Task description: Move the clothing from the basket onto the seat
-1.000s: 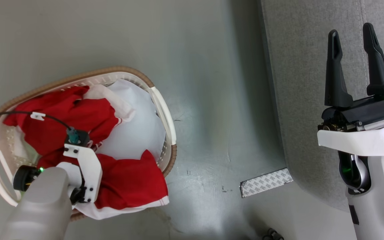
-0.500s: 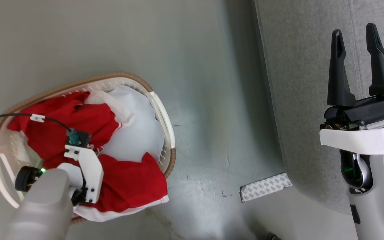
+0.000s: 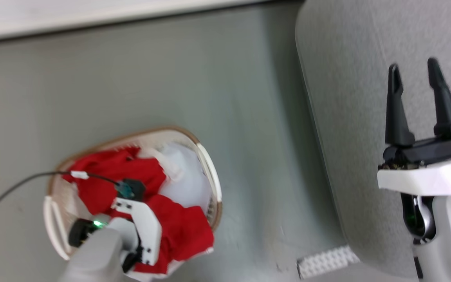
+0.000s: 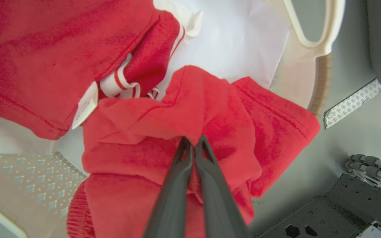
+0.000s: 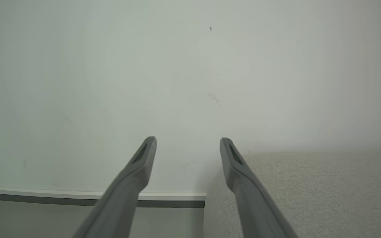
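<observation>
- The left gripper [image 4: 193, 142] has jaws pinched, it seems, on the red clothing [image 4: 210, 99] in the basket [image 4: 294, 82].
- The right gripper [image 3: 412, 68] has jaws apart, above the seat [image 3: 347, 98].

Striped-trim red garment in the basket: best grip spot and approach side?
Pinch the bunched fold beside its white striped trim, where the striped garment humps up off the white pad. Come straight down from above: the basket walls block the sides. The left tool is shut on the plain red garment, so this likely comes afterwards.
</observation>
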